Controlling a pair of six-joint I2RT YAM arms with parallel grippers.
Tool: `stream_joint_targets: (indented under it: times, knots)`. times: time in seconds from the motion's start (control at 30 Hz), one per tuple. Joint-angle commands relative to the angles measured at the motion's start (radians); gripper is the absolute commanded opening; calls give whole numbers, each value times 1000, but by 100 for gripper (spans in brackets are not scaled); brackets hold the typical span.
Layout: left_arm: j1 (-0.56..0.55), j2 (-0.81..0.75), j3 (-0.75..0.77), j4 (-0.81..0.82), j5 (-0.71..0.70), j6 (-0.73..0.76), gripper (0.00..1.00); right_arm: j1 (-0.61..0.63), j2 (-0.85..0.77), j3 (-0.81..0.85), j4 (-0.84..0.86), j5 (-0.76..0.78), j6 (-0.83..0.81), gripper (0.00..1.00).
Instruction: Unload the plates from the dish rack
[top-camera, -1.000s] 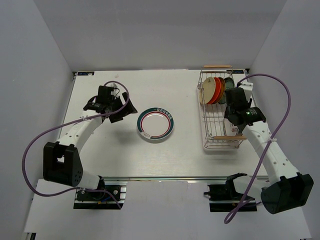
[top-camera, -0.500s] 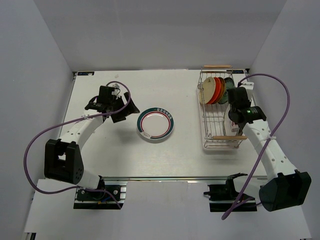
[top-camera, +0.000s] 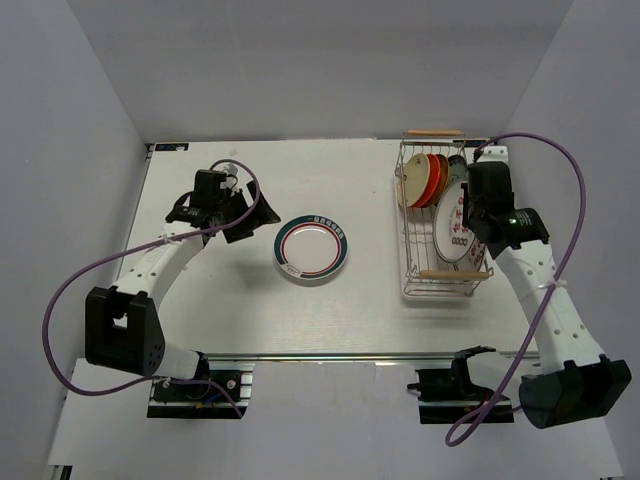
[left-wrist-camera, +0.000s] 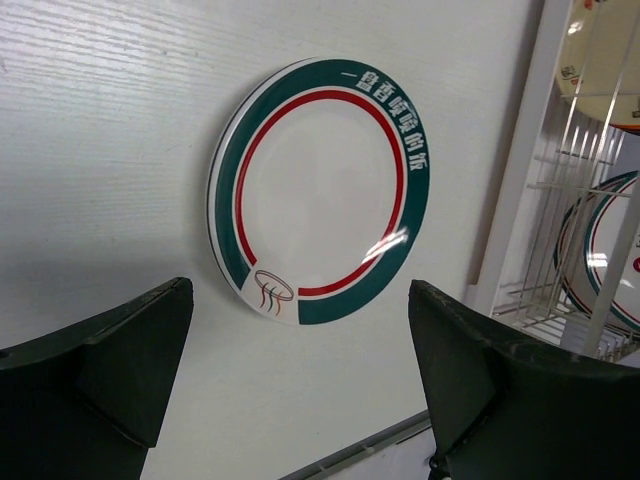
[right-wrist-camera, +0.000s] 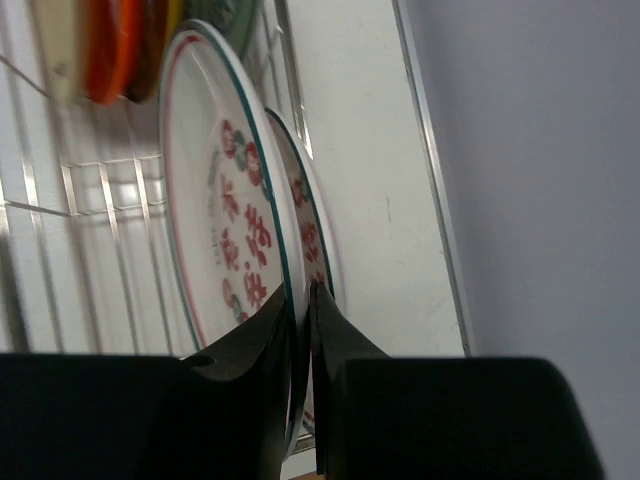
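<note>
The white plate with the green-red rim (top-camera: 313, 248) lies flat on the table; it also shows in the left wrist view (left-wrist-camera: 320, 190). My left gripper (top-camera: 255, 212) is open and empty just left of it, jaws wide apart (left-wrist-camera: 300, 350). The dish rack (top-camera: 420, 250) stands at the right. My right gripper (top-camera: 470, 215) is shut on the rim of the white plate with red marks (top-camera: 453, 235), tilted over the rack; the wrist view shows the fingers pinching its edge (right-wrist-camera: 225, 230). A cream plate (top-camera: 412, 180), the orange-red plate (top-camera: 432, 178) and the dark teal plate (top-camera: 457, 168) stand at the rack's far end.
The rack has wooden handles at the far end (top-camera: 434, 133) and the near end (top-camera: 455, 274). The grey right wall (right-wrist-camera: 540, 150) is close beside the rack. The rack's wires (left-wrist-camera: 600, 200) show at the right edge of the left wrist view.
My right gripper has moved toward the far right of the rack, and the plate with red marks now shows tilted in its grip. The left arm has barely moved.
</note>
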Motion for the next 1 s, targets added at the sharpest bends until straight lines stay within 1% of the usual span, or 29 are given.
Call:
stream_joint_targets:
  times: [0.0, 0.07, 0.2, 0.3, 0.4, 0.43, 0.5, 0.53, 0.57, 0.6, 0.67, 0.7, 0.73, 0.8, 0.83, 0.9, 0.97]
  knots:
    - [-6, -62, 8, 33, 39, -3, 98, 2, -52, 107, 83, -66, -48, 0]
    - [-6, -62, 15, 30, 42, -3, 98, 3, -53, 136, 83, -83, -85, 0]
    - [-6, -63, 18, 37, 66, 2, 98, 5, -39, 186, 93, -118, -103, 0]
    - [-6, -65, 16, 63, 123, 12, 98, 5, -32, 215, 120, -164, -94, 0]
    - [-15, -68, 16, 88, 191, 25, 98, 2, -21, 250, 160, -242, -70, 0]
    - [-15, -71, 12, 95, 209, 32, 98, 2, -12, 253, 175, -311, -68, 0]
    - [-15, -80, 2, 143, 321, 46, 98, 2, 2, 247, 209, -417, -7, 0]
    - [-15, -85, -11, 190, 359, 48, 98, 0, 13, 238, 224, -538, 11, 0]
    - [-15, -89, -19, 209, 396, 45, 98, 0, 17, 209, 265, -625, 30, 0]
    - [-24, -103, -27, 227, 407, 46, 98, 6, 22, 193, 286, -757, 47, 0]
    - [-24, -111, -36, 243, 403, 48, 98, 6, 40, 157, 321, -867, 103, 0]
    - [-35, -112, -38, 247, 407, 57, 98, 6, 46, 109, 358, -913, 123, 0]
    - [-35, -114, -47, 261, 412, 60, 98, 6, 57, 82, 387, -1009, 172, 0]
    - [-47, -114, -62, 290, 432, 55, 98, 8, 86, 34, 483, -1088, 223, 1]
    - [-56, -106, -68, 313, 433, 51, 98, 11, 97, 2, 510, -1175, 249, 1]
    - [-65, -76, -68, 312, 433, 52, 98, 23, 132, -27, 565, -1235, 309, 0]
    - [-87, -56, -61, 310, 429, 51, 98, 39, 152, -44, 592, -1240, 350, 1]
